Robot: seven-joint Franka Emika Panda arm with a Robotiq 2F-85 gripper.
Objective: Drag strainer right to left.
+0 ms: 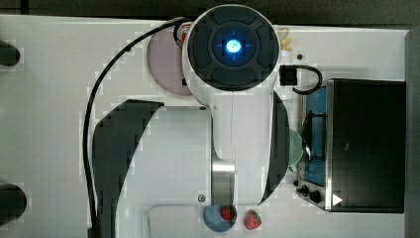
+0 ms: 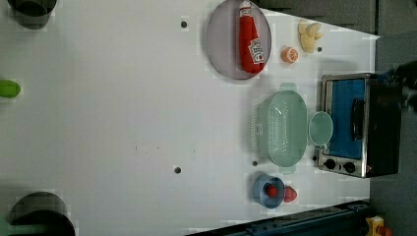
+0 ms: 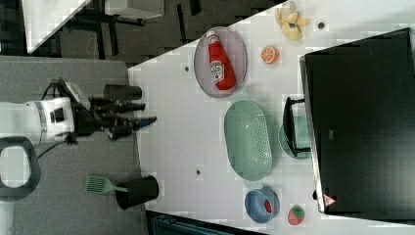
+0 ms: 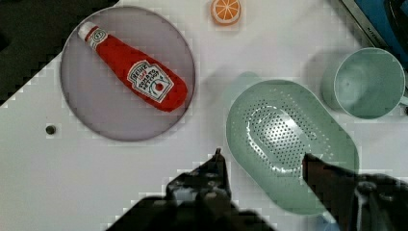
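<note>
One gripper (image 4: 262, 156): fingers spread wide, nothing between them; in the wrist view one fingertip sat over the bare table beside the strainer rim, the other over the strainer's bowl; they touched nothing.
Gripper, right view (image 3: 139, 115): hung off the table's edge, well apart from the strainer.
Strainer (image 4: 291, 144): pale mint-green oval, holes in a central patch, resting flat on the white table (image 4: 96, 183).
Strainer, left view (image 2: 281, 128): between the grey plate and the blue bowl, just beside the cup.
Cup (image 4: 368, 83): round, mint-green, near the strainer's rim, next to the toaster oven (image 2: 361, 123).
Plate (image 4: 82, 101): grey, holding a red ketchup bottle (image 4: 139, 79).
Orange slice (image 4: 226, 10): near the plate.
Blue bowl (image 2: 263, 191): held one strawberry; a second strawberry (image 2: 290, 194) just outside it.
</note>
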